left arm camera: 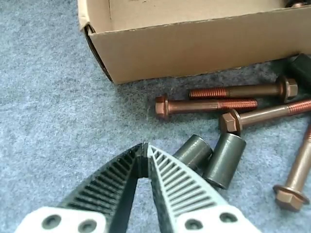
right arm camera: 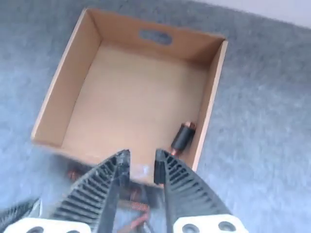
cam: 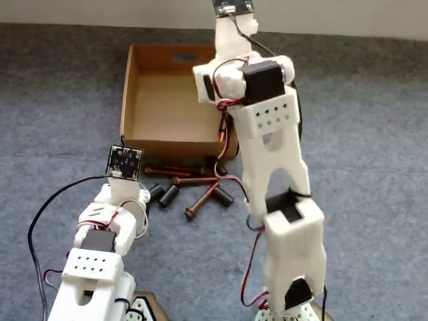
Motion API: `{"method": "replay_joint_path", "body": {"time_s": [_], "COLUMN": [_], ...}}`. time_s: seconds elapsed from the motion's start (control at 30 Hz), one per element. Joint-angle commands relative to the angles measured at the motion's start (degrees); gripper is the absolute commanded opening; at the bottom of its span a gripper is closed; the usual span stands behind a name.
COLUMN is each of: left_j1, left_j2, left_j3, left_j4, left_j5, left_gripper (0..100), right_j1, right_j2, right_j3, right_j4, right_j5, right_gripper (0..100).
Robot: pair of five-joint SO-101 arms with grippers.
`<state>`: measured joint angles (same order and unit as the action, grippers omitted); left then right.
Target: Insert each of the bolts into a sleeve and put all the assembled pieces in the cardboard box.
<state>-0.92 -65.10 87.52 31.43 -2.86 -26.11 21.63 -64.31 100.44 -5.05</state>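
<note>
Pressed shut and empty, the left fingers sit low over the grey table, just beside two dark sleeves and loose copper bolts. Beyond, the right fingers, narrowly parted and empty, hang above the cardboard box, where one assembled piece lies.

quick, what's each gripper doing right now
Left gripper: closed, empty, next to the sleeves.
Right gripper: open, empty, over the box.
</note>
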Motion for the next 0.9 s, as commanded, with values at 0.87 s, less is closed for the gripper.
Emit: {"method": "replay_joint_path", "body": {"time_s": [0.87], "left_j1": [0.9], "left_j2": [-0.7], "left_j3": [-0.5], "left_j4": [-1.1], "left_j5": [-0.2], "left_gripper": [1], "right_j1": [-3.3], "right_j2": [-28.8], "right_j3": [99.3], "right_j4": [-44.5], "right_j5": [25.8], "right_gripper": [17.3]}}
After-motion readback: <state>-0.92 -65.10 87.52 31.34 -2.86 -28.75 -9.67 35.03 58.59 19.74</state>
